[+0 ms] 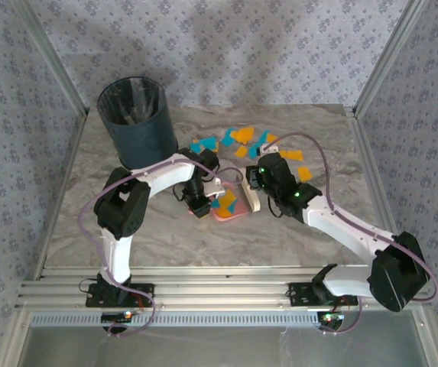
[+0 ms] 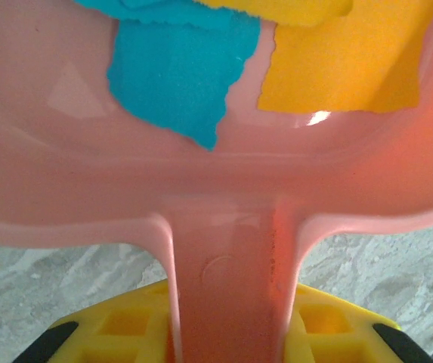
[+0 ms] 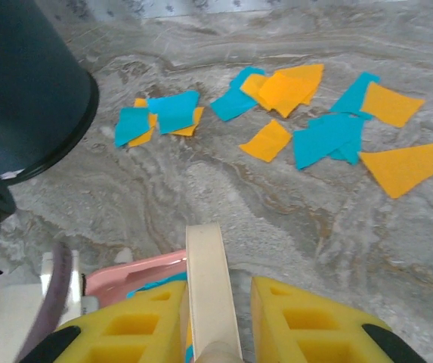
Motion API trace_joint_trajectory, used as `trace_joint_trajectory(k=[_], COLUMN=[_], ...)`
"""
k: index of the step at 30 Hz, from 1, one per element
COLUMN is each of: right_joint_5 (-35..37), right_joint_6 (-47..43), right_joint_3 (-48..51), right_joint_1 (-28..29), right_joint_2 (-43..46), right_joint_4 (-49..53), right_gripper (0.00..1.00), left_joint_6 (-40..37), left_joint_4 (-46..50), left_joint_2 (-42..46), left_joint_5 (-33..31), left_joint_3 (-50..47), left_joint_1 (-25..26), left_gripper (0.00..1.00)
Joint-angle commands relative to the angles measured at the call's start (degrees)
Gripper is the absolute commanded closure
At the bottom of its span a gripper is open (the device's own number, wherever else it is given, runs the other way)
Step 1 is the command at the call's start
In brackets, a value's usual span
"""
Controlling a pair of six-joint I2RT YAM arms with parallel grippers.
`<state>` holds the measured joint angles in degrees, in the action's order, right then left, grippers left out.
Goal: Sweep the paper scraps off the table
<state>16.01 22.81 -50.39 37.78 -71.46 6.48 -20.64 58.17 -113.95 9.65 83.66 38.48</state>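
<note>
Leave the dark bin (image 1: 132, 122) at far left alone for now. Hold the pink dustpan (image 2: 50, 174) flat on the table (image 1: 165, 229) with the left gripper (image 2: 227, 340), clamped shut on its handle, several teal and orange pieces already inside. Reach the cream-handled brush (image 3: 210, 280), pinched in the closed right gripper (image 3: 216, 333), out past the paper scraps (image 3: 314, 113) scattered on the marble beyond the pan's lip and to its right. Then draw back in short, low strokes toward the lip, pressing it down to avoid pushing pieces underneath.
</note>
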Motion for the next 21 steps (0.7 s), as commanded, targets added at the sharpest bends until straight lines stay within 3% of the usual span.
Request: trace_joint_trajectory(k=[1,8,21], right_joint_5=[6.1,13.0,13.8], right_joint_6=[2.0,3.4,3.9], right_joint_3=[0.5,1.6,2.6], right_joint_1=[0.4,0.4,0.4], right_joint_2=[2.5,4.9,5.7], right_joint_4=[2.4,5.2,6.1], right_gripper=[1.0,1.0,1.0], left_joint_6=[1.9,4.3,11.7], left_joint_4=[-2.4,-3.9,-7.7], left_joint_2=[4.2,8.0,17.8], left_joint_5=[1.8,1.7,4.9], left_joint_3=[-1.6,-2.9,-1.6], left_joint_1=[-0.9,-1.7,-4.6], left_gripper=[1.0,1.0,1.0])
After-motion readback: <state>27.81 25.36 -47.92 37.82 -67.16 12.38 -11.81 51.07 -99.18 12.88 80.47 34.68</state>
